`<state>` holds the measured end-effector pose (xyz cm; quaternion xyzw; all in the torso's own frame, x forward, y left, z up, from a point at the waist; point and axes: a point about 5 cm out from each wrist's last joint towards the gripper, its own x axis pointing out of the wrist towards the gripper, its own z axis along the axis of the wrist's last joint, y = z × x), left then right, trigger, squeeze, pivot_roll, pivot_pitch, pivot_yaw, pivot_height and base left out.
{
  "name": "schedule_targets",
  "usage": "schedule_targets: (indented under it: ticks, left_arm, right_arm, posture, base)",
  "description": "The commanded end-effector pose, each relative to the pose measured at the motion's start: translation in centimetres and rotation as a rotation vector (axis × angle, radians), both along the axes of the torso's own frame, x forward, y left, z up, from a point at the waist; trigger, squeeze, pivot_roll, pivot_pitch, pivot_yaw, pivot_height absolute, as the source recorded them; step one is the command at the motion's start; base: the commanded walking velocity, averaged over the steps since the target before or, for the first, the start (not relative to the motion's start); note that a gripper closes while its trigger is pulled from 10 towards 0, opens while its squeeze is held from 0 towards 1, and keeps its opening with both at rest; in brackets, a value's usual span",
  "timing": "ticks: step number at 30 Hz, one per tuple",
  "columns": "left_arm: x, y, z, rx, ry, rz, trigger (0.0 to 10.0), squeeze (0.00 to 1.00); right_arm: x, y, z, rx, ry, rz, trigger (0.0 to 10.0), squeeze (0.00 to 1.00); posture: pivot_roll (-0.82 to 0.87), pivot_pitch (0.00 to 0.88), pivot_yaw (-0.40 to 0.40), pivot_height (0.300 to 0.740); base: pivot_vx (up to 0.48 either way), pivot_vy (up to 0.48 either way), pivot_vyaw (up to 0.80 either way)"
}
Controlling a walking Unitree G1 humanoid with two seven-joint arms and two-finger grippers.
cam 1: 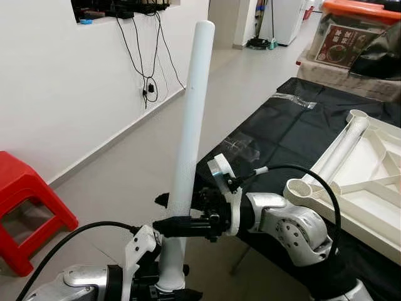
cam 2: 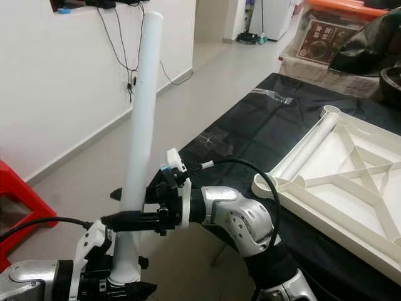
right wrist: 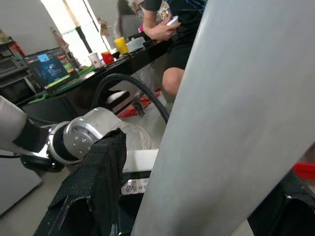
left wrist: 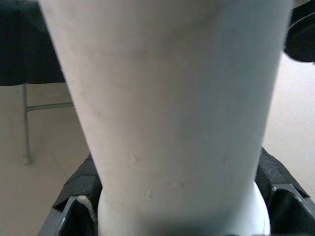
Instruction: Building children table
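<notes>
Item: white table leg [cam 1: 191, 125], a long plastic tube, held near upright in front of the robot, off the near edge of the black-covered tabletop [cam 1: 282, 125]

Left gripper [cam 1: 164, 290]: fingers closed around the leg's flared foot, at the bottom

Right gripper [cam 1: 182, 224]: fingers open around the leg just above the left gripper, arm reaching in from the tabletop side

Upturned white table frame [cam 2: 351, 182]: lies on the tabletop, well apart from the leg; one leg already lies along it, with open round sockets at its corners

Handling, judged: leg looks light, stiff and smooth, so likely to slip or swing at its free top end; best held low near the foot, as now, with the second hold higher for steering into a socket

Also: red stool [cam 1: 25, 207] on the floor beyond the leg, away from the tabletop
</notes>
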<state>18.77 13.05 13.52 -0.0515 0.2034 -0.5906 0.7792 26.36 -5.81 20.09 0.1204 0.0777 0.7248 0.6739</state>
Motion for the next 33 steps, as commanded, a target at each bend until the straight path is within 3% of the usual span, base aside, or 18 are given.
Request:
schedule_targets:
  ticks: [1,26,27,28,33]
  left_arm:
    - [0.0,0.1,0.3,0.003,-0.002,-0.012,10.0,0.0]
    - [-0.1,0.1,-0.3,0.009,0.03,-0.046,10.0,0.0]
    - [-0.1,0.1,-0.3,0.008,0.033,-0.047,10.0,0.0]
    - [-0.1,0.1,-0.3,0.007,0.036,-0.048,10.0,0.0]
    - [-0.2,0.3,-0.3,0.006,0.041,-0.046,10.0,0.0]
  right_arm:
    - [-0.6,0.4,0.0,0.006,0.01,0.045,10.0,0.0]
    - [-0.6,1.8,0.6,0.043,0.061,0.034,10.0,0.0]
    - [-0.6,1.9,0.6,0.045,0.063,0.035,2.9,0.0]
    - [-0.7,1.9,0.6,0.048,0.067,0.039,0.0,0.0]
    - [-0.8,2.1,0.7,0.053,0.071,0.04,0.0,0.0]
  posture:
    - [0.1,0.066,-0.056,0.74]
    - [0.09,0.076,-0.054,0.74]
    - [0.09,0.078,-0.055,0.74]
    - [0.09,0.079,-0.054,0.74]
    - [0.09,0.078,-0.052,0.74]
  base:
    - [0.0,0.0,0.0]
    - [0.0,0.0,0.0]
    - [0.0,0.0,0.0]
    - [0.0,0.0,0.0]
    - [0.0,0.0,0.0]
